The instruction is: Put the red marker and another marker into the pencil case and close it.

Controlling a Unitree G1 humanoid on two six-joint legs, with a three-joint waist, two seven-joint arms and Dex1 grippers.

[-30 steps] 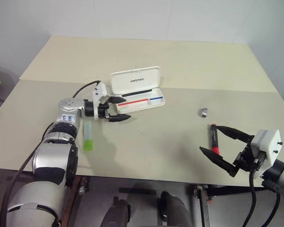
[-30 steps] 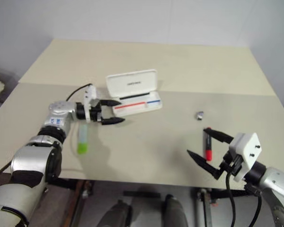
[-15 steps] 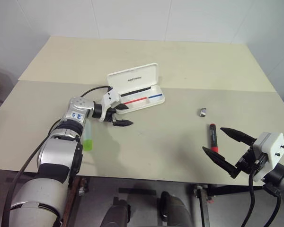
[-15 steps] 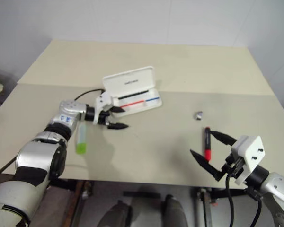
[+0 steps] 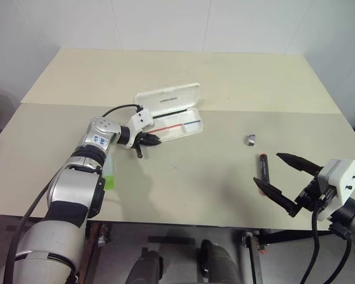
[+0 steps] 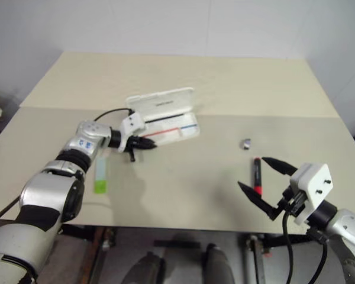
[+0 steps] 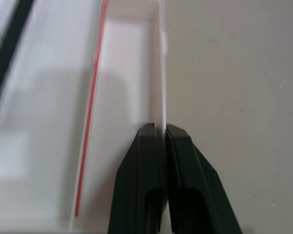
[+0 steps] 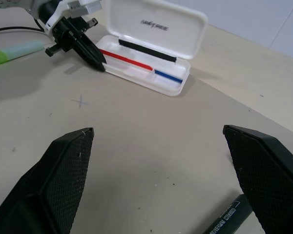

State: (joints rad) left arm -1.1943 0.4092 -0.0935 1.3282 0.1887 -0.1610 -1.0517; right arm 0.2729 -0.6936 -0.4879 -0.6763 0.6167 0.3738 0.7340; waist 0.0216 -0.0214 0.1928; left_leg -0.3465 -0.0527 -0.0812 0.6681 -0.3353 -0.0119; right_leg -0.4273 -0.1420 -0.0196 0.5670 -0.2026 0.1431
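Note:
The pencil case (image 5: 167,98) lies open at mid-table, lid up, with red, blue and black stripes inside. My left gripper (image 5: 155,140) is shut on the thin front wall of the case's tray (image 7: 162,87) near its left end; both black fingers (image 7: 139,161) pinch that wall. The red marker (image 5: 263,166) lies on the table at the right. My right gripper (image 5: 267,169) hovers over the marker's near end, wide open and holding nothing; the marker's dark end (image 8: 228,216) shows below its fingers. The green highlighter (image 6: 100,174) lies beside my left forearm, partly hidden by it.
A small silver-grey object (image 5: 252,140) sits on the table just beyond the red marker. The left arm's black cable (image 5: 115,109) loops above the wrist. A seam (image 5: 272,110) crosses the table behind the case. The table's front edge runs close under the right gripper.
The left gripper, open a second ago, turned toward the case's front-left end and shut on the tray wall. The right gripper stayed open over the red marker.

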